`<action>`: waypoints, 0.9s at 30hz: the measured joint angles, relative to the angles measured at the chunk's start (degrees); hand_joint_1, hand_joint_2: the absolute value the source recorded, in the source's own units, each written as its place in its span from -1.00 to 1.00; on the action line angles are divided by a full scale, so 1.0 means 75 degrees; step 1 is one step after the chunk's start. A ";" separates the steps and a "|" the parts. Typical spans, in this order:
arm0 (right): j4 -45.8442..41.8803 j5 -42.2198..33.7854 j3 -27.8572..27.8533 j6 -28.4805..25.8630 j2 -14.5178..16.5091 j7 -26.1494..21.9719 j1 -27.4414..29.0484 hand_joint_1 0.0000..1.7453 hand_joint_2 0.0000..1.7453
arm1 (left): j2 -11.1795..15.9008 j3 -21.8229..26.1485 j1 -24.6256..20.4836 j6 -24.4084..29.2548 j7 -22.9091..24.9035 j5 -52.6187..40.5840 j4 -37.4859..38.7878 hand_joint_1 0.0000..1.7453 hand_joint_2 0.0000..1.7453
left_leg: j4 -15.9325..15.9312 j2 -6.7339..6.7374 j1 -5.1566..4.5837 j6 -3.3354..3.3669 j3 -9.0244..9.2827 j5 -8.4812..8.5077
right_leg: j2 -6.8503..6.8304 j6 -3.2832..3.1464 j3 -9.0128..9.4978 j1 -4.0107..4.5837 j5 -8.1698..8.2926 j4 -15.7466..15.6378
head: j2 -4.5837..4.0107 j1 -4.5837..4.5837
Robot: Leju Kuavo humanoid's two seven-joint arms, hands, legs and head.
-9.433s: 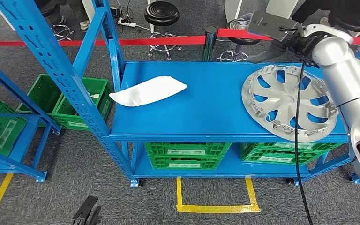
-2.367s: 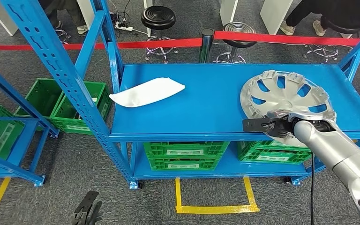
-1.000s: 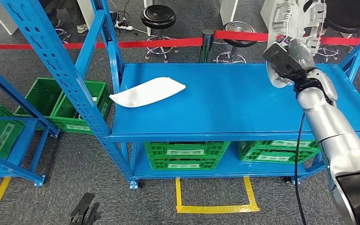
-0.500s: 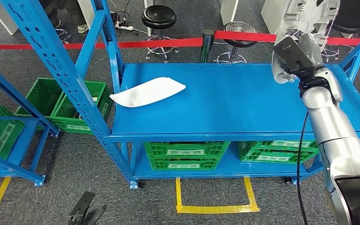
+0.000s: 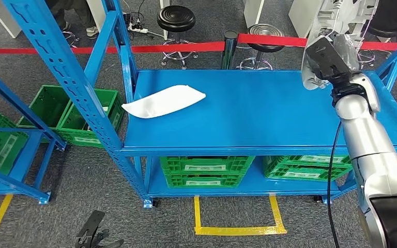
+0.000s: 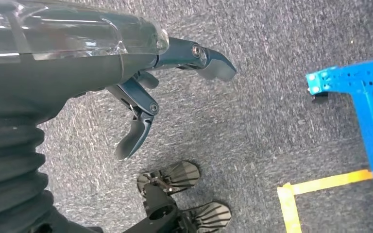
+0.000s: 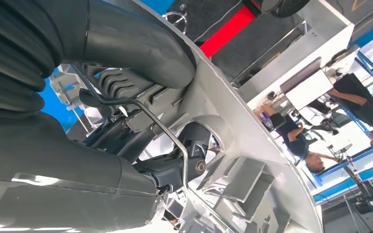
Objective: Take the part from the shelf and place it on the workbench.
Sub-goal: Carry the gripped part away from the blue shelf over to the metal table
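Wheel cover: the silver wheel cover (image 5: 341,13) is off the shelf, raised on edge above the far right corner, in the grasp of the right hand (image 5: 331,59); its upper part runs out of the head view.
Grip: in the right wrist view the thumb lies over the ribbed back of the wheel cover (image 7: 243,160) and dark fingers (image 7: 184,155) hook through one of its openings, which seems meant to keep the broad disc from swinging while carried.
Right hand: clenched on the part, arm stretched up and forward.
Left hand: the left hand (image 6: 145,92) hangs over the carpet, fingers apart, grasping nothing.
Shelf: the blue shelf (image 5: 248,119) lies below the right hand; a white curved panel (image 5: 163,101) rests well off to its left.
Obstacles: the blue upright (image 5: 393,57) stands just right of the hand, and the red barrier tape (image 5: 134,48) and stools (image 5: 176,20) lie beyond.
Judgement: the part still has to be carried to the workbench; swinging it out could clip the upright.
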 joint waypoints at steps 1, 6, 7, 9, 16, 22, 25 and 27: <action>-0.0047 -0.0057 -0.0033 0.0001 0.0004 0.0000 0.0035 1.00 1.00 | 0.0000 0.0000 0.0009 -0.0037 -0.0010 0.0009 0.0001 -1.00 1.00 | 0.0000 -0.0001 0.0000 0.0000 -0.0001 0.0000 | -0.0001 0.0001 0.0000 0.0000 0.0000 0.0000 | 0.0000 0.0001; -0.0547 -0.0467 -0.0154 0.0023 0.0060 0.0083 0.0119 1.00 1.00 | 0.0000 0.0000 0.0036 -0.0136 0.0009 0.0005 0.0004 -1.00 1.00 | 0.0000 0.0010 0.0000 0.0000 -0.0003 0.0000 | -0.0004 0.0001 -0.0001 -0.0002 -0.0001 0.0001 | 0.0000 -0.0001; -0.0721 -0.0637 -0.0181 0.0051 0.0077 0.0119 0.0125 1.00 1.00 | 0.0000 0.0000 0.0038 -0.0145 0.0010 -0.0006 0.0004 -1.00 1.00 | 0.0000 0.0012 0.0000 0.0000 -0.0003 0.0000 | -0.0004 0.0001 -0.0001 -0.0002 -0.0001 0.0001 | 0.0001 -0.0002; -0.1126 -0.1222 -0.0258 0.0193 0.0119 0.0238 0.0128 1.00 1.00 | 0.0004 0.0000 0.0041 -0.0168 0.0001 -0.0028 0.0004 -1.00 1.00 | -0.0001 0.0016 0.0000 0.0000 -0.0004 0.0000 | -0.0007 0.0001 -0.0001 -0.0001 -0.0001 0.0002 | 0.0000 -0.0003; -0.2874 -0.5052 -0.0455 0.0960 0.0525 0.1516 -0.0108 1.00 1.00 | 0.0017 0.0000 0.0049 -0.0166 -0.0054 -0.0038 0.0004 -1.00 1.00 | -0.0005 0.0068 0.0002 0.0000 0.0001 0.0000 | 0.0003 0.0000 -0.0001 -0.0001 -0.0001 0.0005 | 0.0001 -0.0007; -0.3917 -0.7788 -0.0452 0.1336 0.1004 0.2312 -0.0436 1.00 1.00 | 0.0033 0.0000 0.0077 -0.0133 -0.0107 -0.0038 0.0004 -1.00 1.00 | -0.0006 0.0098 0.0003 0.0001 0.0004 0.0001 | 0.0013 0.0000 -0.0001 -0.0001 0.0000 0.0007 | 0.0000 -0.0007; -0.4311 -0.8904 -0.0437 0.1419 0.1256 0.2652 -0.0597 1.00 1.00 | 0.0038 0.0000 0.0088 -0.0113 -0.0144 -0.0038 0.0004 -1.00 1.00 | -0.0007 0.0107 0.0004 0.0001 0.0005 0.0001 | 0.0020 0.0000 -0.0001 -0.0001 -0.0001 0.0007 | -0.0001 -0.0008; -0.4505 -0.9436 -0.0409 0.1440 0.1430 0.2853 -0.0665 1.00 1.00 | 0.0036 0.0000 0.0088 -0.0084 -0.0153 -0.0038 0.0004 -1.00 1.00 | -0.0007 0.0109 0.0004 0.0001 0.0006 0.0001 | 0.0022 0.0000 -0.0001 -0.0001 -0.0001 0.0007 | 0.0000 -0.0006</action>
